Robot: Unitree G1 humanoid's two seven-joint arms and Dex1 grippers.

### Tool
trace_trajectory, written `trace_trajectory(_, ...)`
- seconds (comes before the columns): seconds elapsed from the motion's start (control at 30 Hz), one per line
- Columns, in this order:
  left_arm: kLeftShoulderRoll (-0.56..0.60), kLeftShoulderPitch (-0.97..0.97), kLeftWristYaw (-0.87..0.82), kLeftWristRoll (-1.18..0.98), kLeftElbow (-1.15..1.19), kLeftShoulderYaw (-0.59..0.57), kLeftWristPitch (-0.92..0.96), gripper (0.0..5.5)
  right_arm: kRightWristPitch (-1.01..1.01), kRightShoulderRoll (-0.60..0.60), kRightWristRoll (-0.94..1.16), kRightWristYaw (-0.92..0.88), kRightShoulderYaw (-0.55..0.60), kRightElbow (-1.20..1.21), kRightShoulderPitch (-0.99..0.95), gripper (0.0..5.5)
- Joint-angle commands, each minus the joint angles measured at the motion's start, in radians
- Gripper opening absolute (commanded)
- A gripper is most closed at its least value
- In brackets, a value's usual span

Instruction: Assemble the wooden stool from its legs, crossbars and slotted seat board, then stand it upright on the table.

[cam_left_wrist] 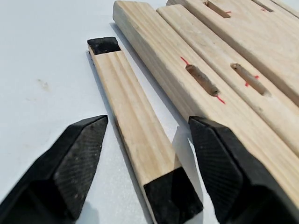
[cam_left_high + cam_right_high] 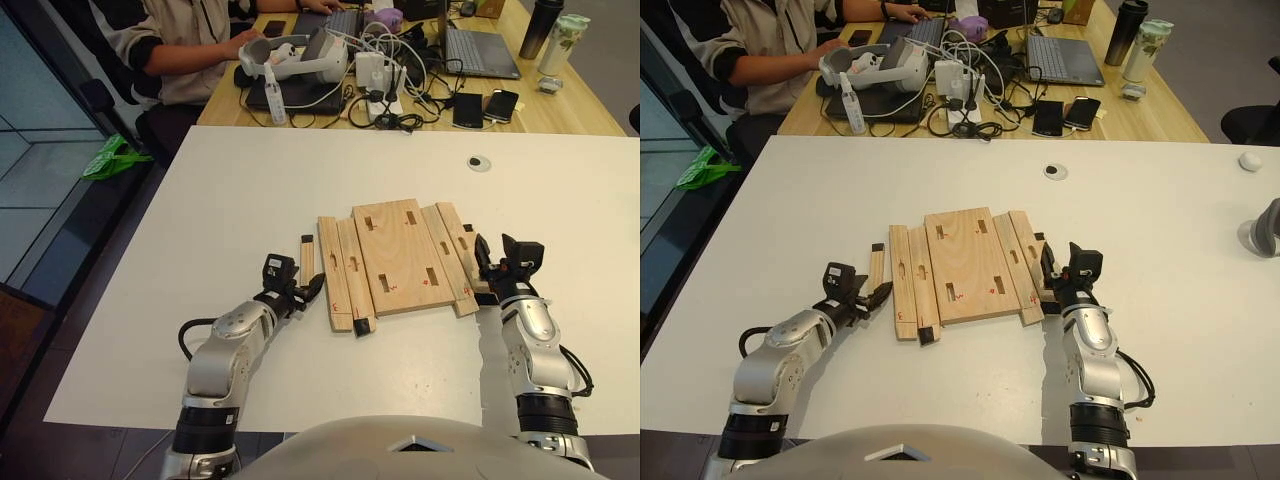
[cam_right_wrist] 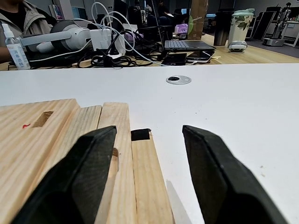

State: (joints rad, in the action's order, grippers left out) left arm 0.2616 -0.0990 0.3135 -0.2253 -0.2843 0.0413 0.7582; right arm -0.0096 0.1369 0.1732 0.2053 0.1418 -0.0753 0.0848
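- Left arm reaches in low from the near-left corner of the table (image 2: 230,190), forearm angled toward the wood. The left gripper (image 2: 308,287) sits at the near end of a short crossbar (image 1: 135,126) with its fingers spread wide, one on each side of the bar, not clamping it.
- That crossbar lies flat with a black cap on each end, just beside the leftmost leg (image 2: 333,272), a thin gap between them.
- Right arm rises straight from the near edge. The right gripper (image 3: 149,130) is open too, and between its fingers lies a narrow black-tipped strip (image 3: 147,172) that touches the outermost plank on that side.
- The slotted seat board (image 2: 400,255) lies flat mid-table — long pieces pressed against both its sides.
- Room to move: bare white top to the left, to the right, and back toward a round grommet (image 2: 480,162).
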Motion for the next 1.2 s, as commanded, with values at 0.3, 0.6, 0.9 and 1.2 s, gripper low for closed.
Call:
trace_trajectory(0.3,0.038,0.061,-0.059,0.028,-0.095,0.005,0.251,2.02,0.018,0.001,0.012,-0.009,0.014,0.009,-0.007,2.68)
trace_trajectory(0.6,0.146,0.064,0.006,0.037,-0.005,-0.05,0.2,1.3,0.065,0.02,0.067,0.013,0.051,0.035,-0.059,2.68)
trace_trajectory(0.9,0.189,0.423,-0.049,0.094,0.041,-0.164,-0.148,1.29,0.542,-0.01,0.729,0.09,0.168,0.211,-0.256,2.68)
trace_trajectory(1.2,0.201,0.49,0.199,0.065,-0.045,0.078,-0.304,1.29,0.856,0.027,1.203,0.133,0.12,0.319,-0.393,2.68)
